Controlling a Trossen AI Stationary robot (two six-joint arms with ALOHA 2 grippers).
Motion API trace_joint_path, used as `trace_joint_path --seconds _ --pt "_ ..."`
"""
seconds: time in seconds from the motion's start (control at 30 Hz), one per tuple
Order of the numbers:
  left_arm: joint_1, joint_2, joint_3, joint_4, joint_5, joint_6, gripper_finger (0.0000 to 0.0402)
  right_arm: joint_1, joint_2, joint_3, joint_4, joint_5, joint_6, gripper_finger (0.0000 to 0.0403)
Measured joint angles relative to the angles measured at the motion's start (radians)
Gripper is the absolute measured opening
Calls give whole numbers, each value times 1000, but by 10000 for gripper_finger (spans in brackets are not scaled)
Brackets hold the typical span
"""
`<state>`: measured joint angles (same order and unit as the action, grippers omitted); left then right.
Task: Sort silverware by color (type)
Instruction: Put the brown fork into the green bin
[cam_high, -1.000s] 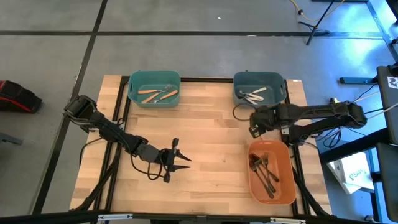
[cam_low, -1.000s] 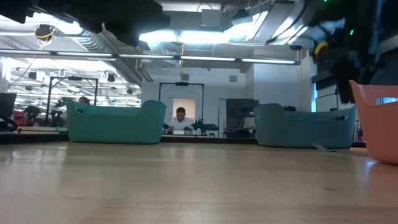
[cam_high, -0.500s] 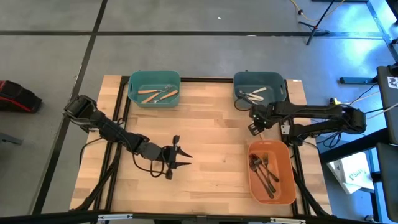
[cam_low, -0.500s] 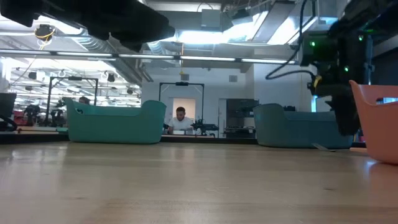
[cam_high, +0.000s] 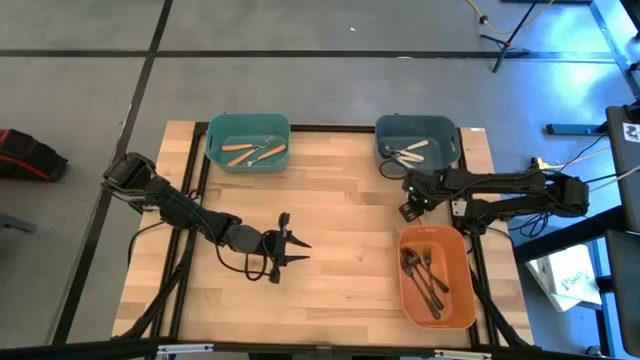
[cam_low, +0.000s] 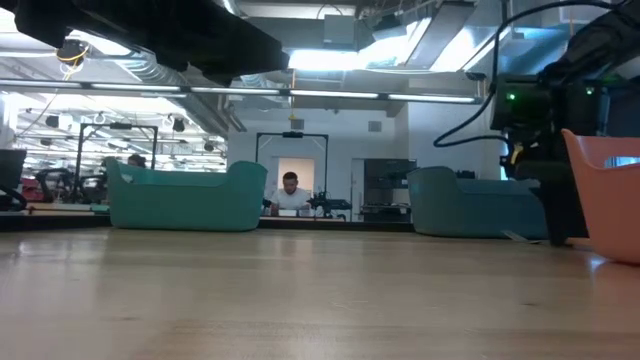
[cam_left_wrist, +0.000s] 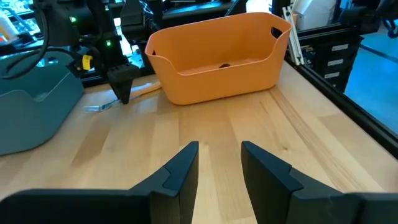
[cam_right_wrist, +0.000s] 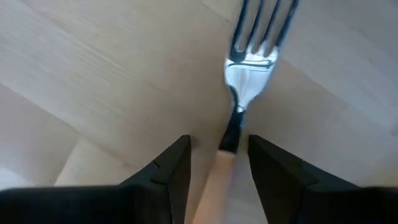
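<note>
Pale wood: the table (cam_high: 340, 200) carries three bins, and one fork (cam_right_wrist: 249, 68) lies flat on it under the right gripper (cam_right_wrist: 219, 163).
Fork and pincer: in the right wrist view the fork's tan handle runs down between the two dark fingers (cam_right_wrist: 168, 177), its metal neck and tines reaching out past the tips.
Fork axis: its long axis lies across the gripper's own line, the gripper pointing almost straight down at it.
Fork place: on the bare wood near the table's right edge, between the darker teal bin (cam_high: 417, 140) and the orange bin (cam_high: 436, 277); in the left wrist view its tines (cam_left_wrist: 94, 107) show just beside the gripper tip.
Right pincer: the fingers stand a little apart on either side of the handle; whether they touch it cannot be told.
Left pincer: the left gripper (cam_high: 284, 251) sits over the middle front of the table, jaws apart and empty.
Sorted silverware: tan-handled pieces (cam_high: 255, 152) in the lighter teal bin (cam_high: 248, 141), pale-handled pieces (cam_high: 408, 152) in the darker teal bin, dark metal pieces (cam_high: 425, 275) in the orange bin.
</note>
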<state>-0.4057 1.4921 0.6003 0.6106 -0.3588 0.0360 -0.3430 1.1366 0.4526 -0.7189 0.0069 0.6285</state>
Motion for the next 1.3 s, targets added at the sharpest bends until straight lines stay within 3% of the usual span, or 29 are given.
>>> trace_joint_path --seconds 0.3,0.67,1.0,1.3 --pt "0 0 0 0 0 0 116 2 4 -27 33 34 -7 139" --pt "0 0 0 0 0 0 116 2 5 -27 42 34 -33 9" --pt "0 0 0 -5 0 0 116 2 8 62 42 42 -116 5" --pt "0 0 0 -8 1 0 116 4 8 180 26 -34 -221 10"
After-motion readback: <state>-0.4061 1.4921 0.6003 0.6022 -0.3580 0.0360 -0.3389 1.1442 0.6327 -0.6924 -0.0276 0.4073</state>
